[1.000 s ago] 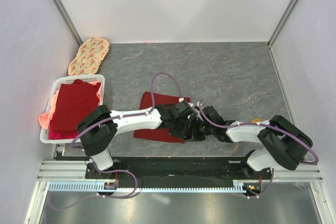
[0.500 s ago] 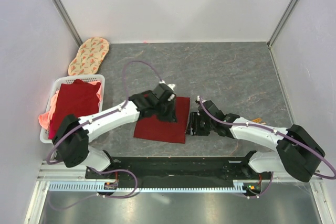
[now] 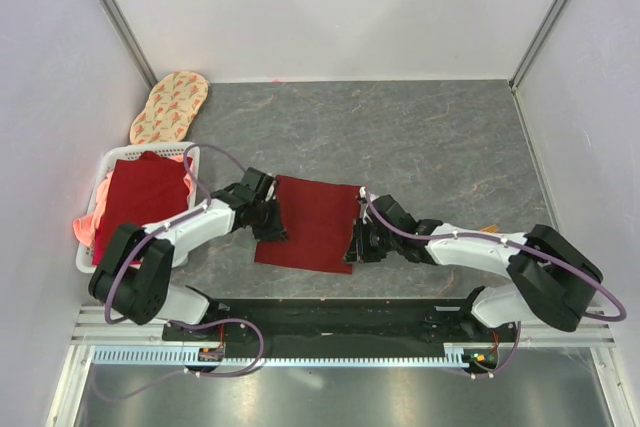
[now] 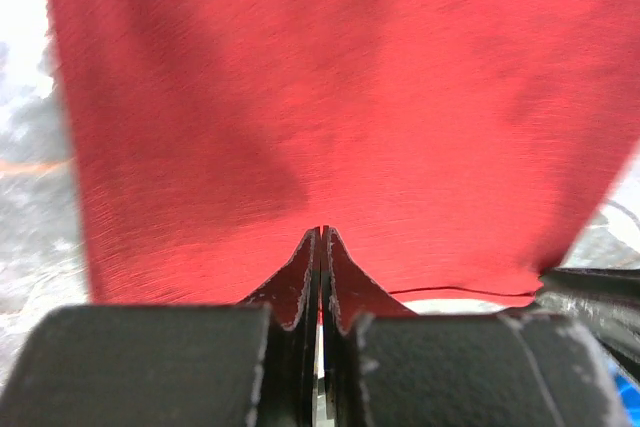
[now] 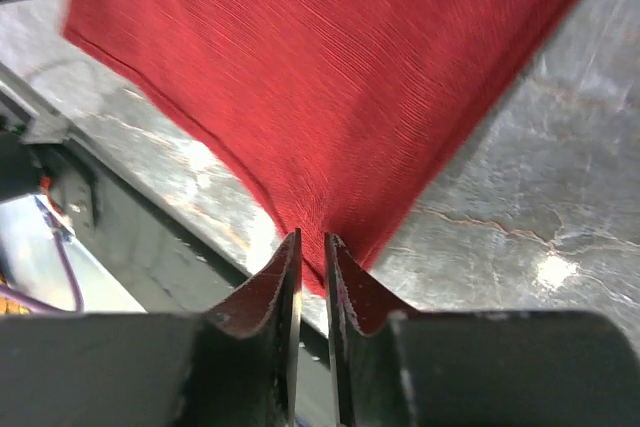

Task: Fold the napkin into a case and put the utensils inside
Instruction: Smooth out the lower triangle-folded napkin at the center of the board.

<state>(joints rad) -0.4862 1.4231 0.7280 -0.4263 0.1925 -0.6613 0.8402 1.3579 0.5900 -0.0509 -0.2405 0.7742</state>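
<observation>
The napkin (image 3: 315,222) lies flat between the arms: left fingers (image 4: 295,282) pressed together at its left edge, right fingers (image 5: 270,287) slightly apart over its near-right corner.

The napkin (image 4: 330,97) is blurring in the left wrist view and running off that picture's top edge. From above, the right arm (image 3: 470,247) is covering most of an orange sliver (image 3: 490,229) — too small to identify.

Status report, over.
Left tool shut on dark red square cloth napkin, left edge. Right tool slightly open over its near right corner. Spread between them, nothing on it.
</observation>
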